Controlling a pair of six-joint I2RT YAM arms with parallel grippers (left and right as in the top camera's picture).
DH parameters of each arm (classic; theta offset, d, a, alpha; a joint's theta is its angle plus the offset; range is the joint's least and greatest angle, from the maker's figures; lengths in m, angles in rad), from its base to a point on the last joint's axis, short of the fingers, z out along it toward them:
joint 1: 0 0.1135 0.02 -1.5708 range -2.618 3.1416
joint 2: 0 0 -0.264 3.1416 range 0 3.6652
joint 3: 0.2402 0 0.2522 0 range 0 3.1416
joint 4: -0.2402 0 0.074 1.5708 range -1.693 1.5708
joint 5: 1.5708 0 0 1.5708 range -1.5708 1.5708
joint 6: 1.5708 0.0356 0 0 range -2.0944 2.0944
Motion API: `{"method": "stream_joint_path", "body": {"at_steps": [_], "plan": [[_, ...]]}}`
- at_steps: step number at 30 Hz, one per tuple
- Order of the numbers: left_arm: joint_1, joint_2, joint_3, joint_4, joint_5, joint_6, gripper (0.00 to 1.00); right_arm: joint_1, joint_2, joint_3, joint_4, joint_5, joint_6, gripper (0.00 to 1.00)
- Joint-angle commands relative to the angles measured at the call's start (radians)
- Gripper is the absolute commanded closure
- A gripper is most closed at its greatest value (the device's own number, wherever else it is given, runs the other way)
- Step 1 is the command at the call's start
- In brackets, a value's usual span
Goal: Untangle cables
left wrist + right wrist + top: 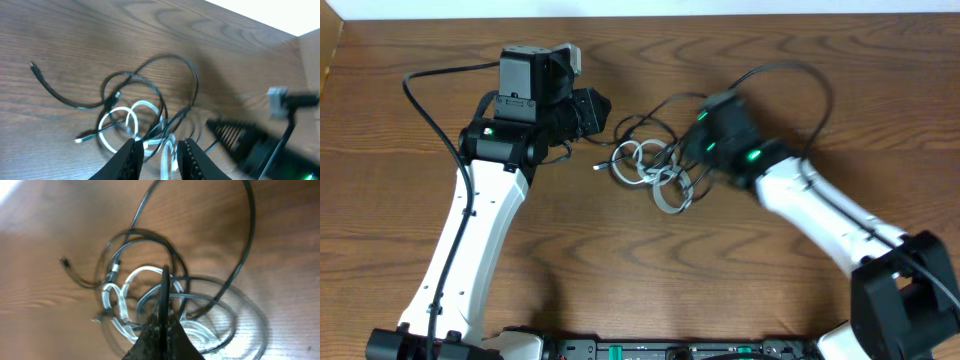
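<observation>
The cables lie tangled in the middle of the table: a white cable (642, 168) in small loops, with thin black cables (655, 118) looped over and around it. My right gripper (692, 150) sits over the tangle's right side. In the right wrist view it (163, 316) is shut on a black cable (165, 282) that runs up from between the fingers, above the white cable (120, 297). My left gripper (604, 110) hovers just left of the tangle, touching nothing. Its jaws (157, 146) stand slightly apart over the white cable (137, 107). A black plug end (34, 66) trails off to the left.
The thick black robot wires (430, 110) arc beside the left arm and above the right arm (790, 75). The table's far edge (720, 12) runs along the top. A black base bar (660, 350) lies along the near edge.
</observation>
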Motion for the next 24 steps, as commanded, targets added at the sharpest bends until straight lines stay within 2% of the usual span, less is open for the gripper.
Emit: {"method": "stream_joint_path", "body": {"at_steps": [1, 7, 13, 21, 24], "plan": [[0.002, -0.014, 0.006, -0.008, 0.079, 0.062, 0.71, -0.178, -0.003, 0.149, -0.012, -0.295, -0.166, 0.99], [0.001, -0.013, 0.006, -0.007, 0.240, 0.113, 0.69, -0.333, -0.003, 0.346, -0.145, -0.573, -0.272, 0.99], [0.001, 0.006, 0.004, -0.003, 0.405, 0.224, 0.67, -0.344, -0.004, 0.477, -0.331, -0.615, -0.392, 0.99], [0.001, 0.092, 0.003, 0.057, 0.546, 0.283, 0.67, -0.345, -0.018, 0.554, -0.330, -0.805, -0.405, 0.99], [0.001, 0.125, 0.003, 0.097, 0.554, 0.282, 0.67, -0.353, -0.042, 0.557, -0.315, -0.851, -0.405, 0.99]]}}
